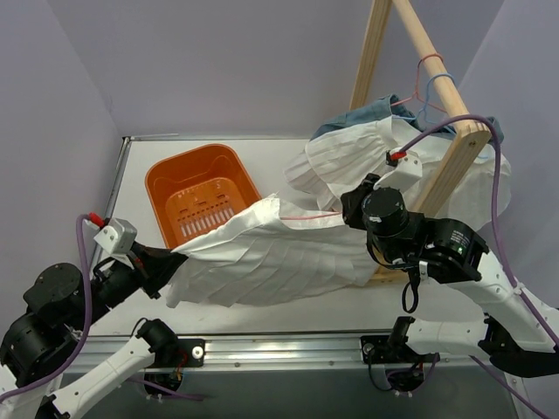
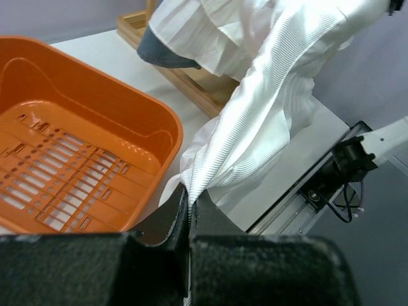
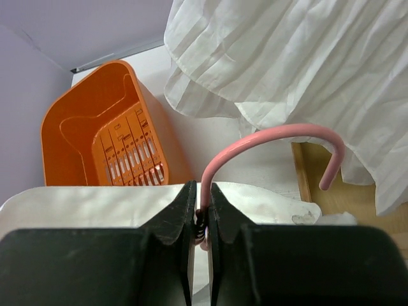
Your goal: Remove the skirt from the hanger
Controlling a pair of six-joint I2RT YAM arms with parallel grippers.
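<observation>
The white pleated skirt [image 1: 271, 257] stretches across the table between my two grippers. My left gripper [image 1: 172, 255] is shut on the skirt's left corner [image 2: 220, 159], beside the orange basket. My right gripper [image 1: 352, 208] is shut on the neck of the pink hanger [image 3: 268, 137], whose hook curves up and to the right above the jaws. The skirt's waistband [image 3: 95, 207] lies flat just behind the right fingers. A thin pink bar of the hanger [image 1: 306, 215] shows along the skirt's top edge.
An orange slotted basket [image 1: 203, 197] stands at the back left [image 2: 38, 95]. A wooden rack [image 1: 454, 148] at the right carries more white pleated clothes [image 1: 349, 157], a denim piece [image 1: 367, 113], and further hangers [image 1: 428, 83].
</observation>
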